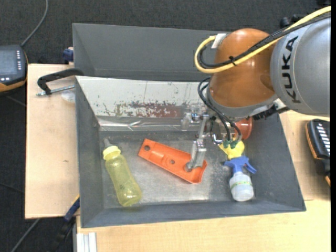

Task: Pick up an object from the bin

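My gripper (pixel 192 165) reaches down into the middle of the bin, its tip on the right end of a flat orange plastic piece (pixel 165 159) with holes, which lies slanted on the bin floor. Just to the right lies a small spray bottle (pixel 240 178) with a white body and a blue trigger. A red rounded object (pixel 245 128) peeks out from under the arm's orange cover, behind the spray bottle.
A pale yellow plastic bottle (pixel 121 180) lies at the bin's front left, apart from the gripper. Bare floor shows between it and the orange piece. The arm and its orange cover hang over the bin's back right.
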